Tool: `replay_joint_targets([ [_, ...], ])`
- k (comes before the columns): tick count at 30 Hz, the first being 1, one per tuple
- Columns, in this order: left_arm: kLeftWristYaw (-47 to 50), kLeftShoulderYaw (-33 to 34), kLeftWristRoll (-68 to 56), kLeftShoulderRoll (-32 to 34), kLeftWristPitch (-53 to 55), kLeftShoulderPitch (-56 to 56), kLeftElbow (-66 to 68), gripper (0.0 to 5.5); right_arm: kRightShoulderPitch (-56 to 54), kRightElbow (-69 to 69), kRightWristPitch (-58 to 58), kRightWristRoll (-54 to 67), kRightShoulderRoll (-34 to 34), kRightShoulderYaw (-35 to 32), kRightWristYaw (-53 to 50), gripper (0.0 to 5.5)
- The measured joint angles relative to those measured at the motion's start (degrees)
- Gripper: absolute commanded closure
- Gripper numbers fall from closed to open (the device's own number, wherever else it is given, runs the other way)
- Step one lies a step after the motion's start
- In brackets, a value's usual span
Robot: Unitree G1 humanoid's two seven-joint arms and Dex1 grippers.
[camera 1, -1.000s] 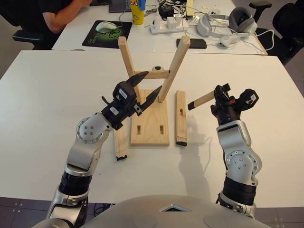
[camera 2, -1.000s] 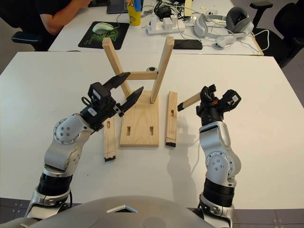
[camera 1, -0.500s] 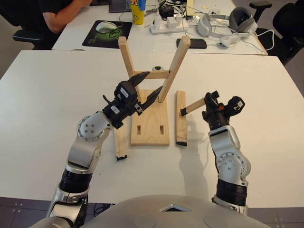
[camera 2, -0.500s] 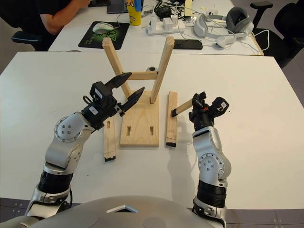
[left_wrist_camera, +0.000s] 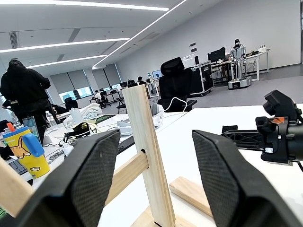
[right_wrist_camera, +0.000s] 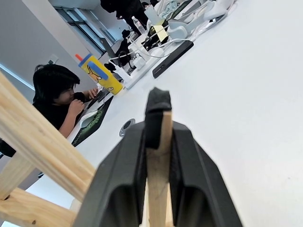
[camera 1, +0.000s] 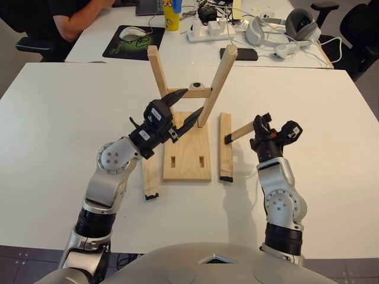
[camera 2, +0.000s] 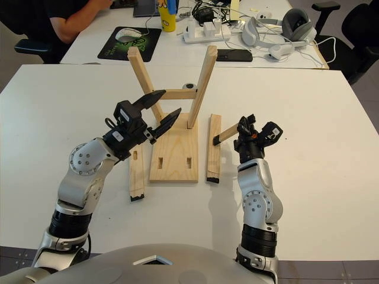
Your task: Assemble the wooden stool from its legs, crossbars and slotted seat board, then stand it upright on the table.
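From the head, the seat board [camera 1: 187, 151] lies flat in the middle of the table [camera 1: 65, 118] with a leg frame [camera 1: 220, 77] standing on it, and the left gripper [camera 1: 189, 103] hangs wide open beside that. From the left wrist, one leg [left_wrist_camera: 149, 156] shows between its spread fingers [left_wrist_camera: 80, 184]. From the right wrist, the right gripper [right_wrist_camera: 158, 137] squeezes a crossbar [right_wrist_camera: 158, 182].

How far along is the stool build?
Done: two legs stand in the seat board, joined by a crossbar. In hand: the right hand grips a second crossbar; the left hand is open by them. Left: two loose legs lying beside the board, then turning it upright.
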Motion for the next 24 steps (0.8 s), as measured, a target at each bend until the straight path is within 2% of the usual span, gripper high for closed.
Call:
replay_joint_targets([
  [15, -0.25, 0.05, 0.44, -0.10, -1.11, -0.70, 1.35, 2.71, -1.47, 1.58, -1.30, -6.43, -0.75, 1.41, 1.73, 5.07],
  [18, 0.13, 0.07, 0.51, -0.20, -1.11, -0.72, 1.34, 2.71, -1.93, 0.99, 0.34, -9.96, -2.74, 4.06, 1.99, 5.07],
  [24, 1.72, 0.22, 0.99, -0.69, -1.10, -0.67, 0.82, 2.71, -3.30, -2.07, 4.60, -21.03, -10.07, 13.64, 4.01, 5.07],
])
